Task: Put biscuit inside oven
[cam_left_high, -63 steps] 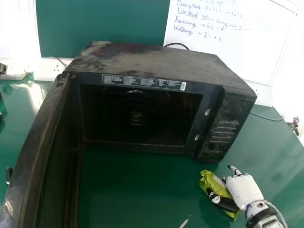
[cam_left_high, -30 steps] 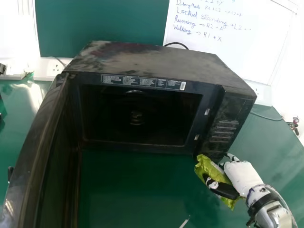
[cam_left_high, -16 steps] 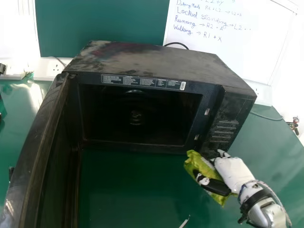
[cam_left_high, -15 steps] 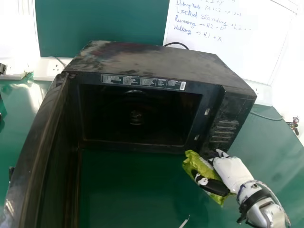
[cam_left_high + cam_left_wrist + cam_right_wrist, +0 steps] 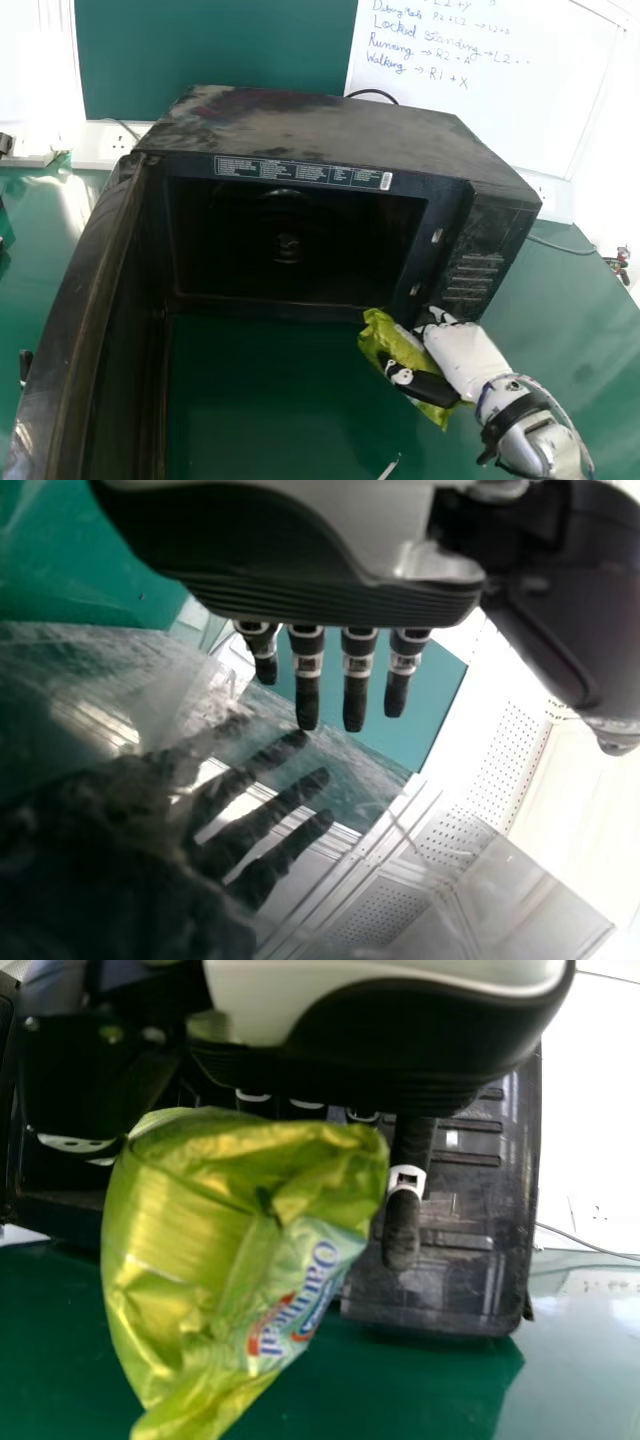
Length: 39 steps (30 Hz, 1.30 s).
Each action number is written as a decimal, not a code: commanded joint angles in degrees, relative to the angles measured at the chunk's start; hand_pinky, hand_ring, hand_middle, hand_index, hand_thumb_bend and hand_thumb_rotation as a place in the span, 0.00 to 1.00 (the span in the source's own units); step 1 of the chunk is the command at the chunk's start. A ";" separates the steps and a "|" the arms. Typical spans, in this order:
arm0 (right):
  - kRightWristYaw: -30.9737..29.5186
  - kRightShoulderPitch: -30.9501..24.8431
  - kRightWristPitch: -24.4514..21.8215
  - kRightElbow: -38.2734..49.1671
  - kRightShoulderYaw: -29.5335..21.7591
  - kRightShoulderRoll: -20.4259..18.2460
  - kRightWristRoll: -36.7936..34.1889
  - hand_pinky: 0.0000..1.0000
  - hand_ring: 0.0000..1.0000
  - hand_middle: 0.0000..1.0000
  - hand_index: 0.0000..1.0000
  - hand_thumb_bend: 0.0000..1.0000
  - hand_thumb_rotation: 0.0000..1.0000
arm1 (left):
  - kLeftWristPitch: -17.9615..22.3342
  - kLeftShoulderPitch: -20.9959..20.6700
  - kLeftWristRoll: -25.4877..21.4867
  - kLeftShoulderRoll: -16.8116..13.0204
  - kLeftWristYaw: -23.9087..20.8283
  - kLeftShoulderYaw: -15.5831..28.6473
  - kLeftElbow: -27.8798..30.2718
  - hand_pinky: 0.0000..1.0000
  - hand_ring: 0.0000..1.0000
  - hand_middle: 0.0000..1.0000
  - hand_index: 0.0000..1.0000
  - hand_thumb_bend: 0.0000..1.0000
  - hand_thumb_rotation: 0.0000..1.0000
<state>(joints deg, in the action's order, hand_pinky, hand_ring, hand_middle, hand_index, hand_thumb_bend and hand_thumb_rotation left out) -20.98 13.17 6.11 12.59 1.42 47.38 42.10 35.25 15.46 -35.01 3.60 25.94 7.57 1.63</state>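
Fingers and a dark thumb of the right hand [image 5: 466, 354] pinch the green biscuit packet [image 5: 379, 334] between them, the thumb lying across its near side. One finger reaches out straight beside the wrapper in the right wrist view, with the oven's ribbed dark front behind it. The packet tilts, one end towards the oven [image 5: 330, 122] and the other towards the robot, and it is outside, just in front of the opening's lower right corner; whether its underside touches the table [image 5: 260, 410] I cannot tell. Above and to the right of the hand stands the control panel [image 5: 476, 268], next to the dark cavity [image 5: 290, 240]. The door [image 5: 75, 330] is swung wide open on the left, reaching towards the robot. Beyond its outer side a bit of the left hand [image 5: 25, 367] shows, and in the left wrist view its fingers are straight and hold nothing, mirrored in a glossy surface. A thin pale strip [image 5: 388, 468] lies at the head view's bottom edge. Behind the oven are a green board [image 5: 215, 50], a whiteboard [image 5: 480, 120] with handwriting, and a black cable [image 5: 372, 94] looping up past the top's back edge.
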 commanded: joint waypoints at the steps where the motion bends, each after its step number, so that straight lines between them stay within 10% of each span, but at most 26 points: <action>1: -1.08 1.41 -0.46 1.12 0.71 -0.93 -0.81 0.23 0.30 0.44 0.49 0.53 0.00 | 0.73 -0.14 -0.02 2.68 -0.05 -0.15 -0.45 0.84 0.89 0.92 0.95 0.93 0.64; 39: -2.55 13.53 -0.84 -3.17 10.65 -10.23 1.82 0.21 0.29 0.43 0.49 0.53 0.00 | 1.33 0.40 -0.11 2.87 -0.02 -1.90 -0.06 0.84 0.90 0.92 0.96 0.93 0.65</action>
<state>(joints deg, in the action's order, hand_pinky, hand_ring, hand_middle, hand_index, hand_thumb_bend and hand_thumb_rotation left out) -23.52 25.01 4.87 9.58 11.59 37.65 43.80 35.91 15.37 -35.02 3.60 25.65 6.01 1.57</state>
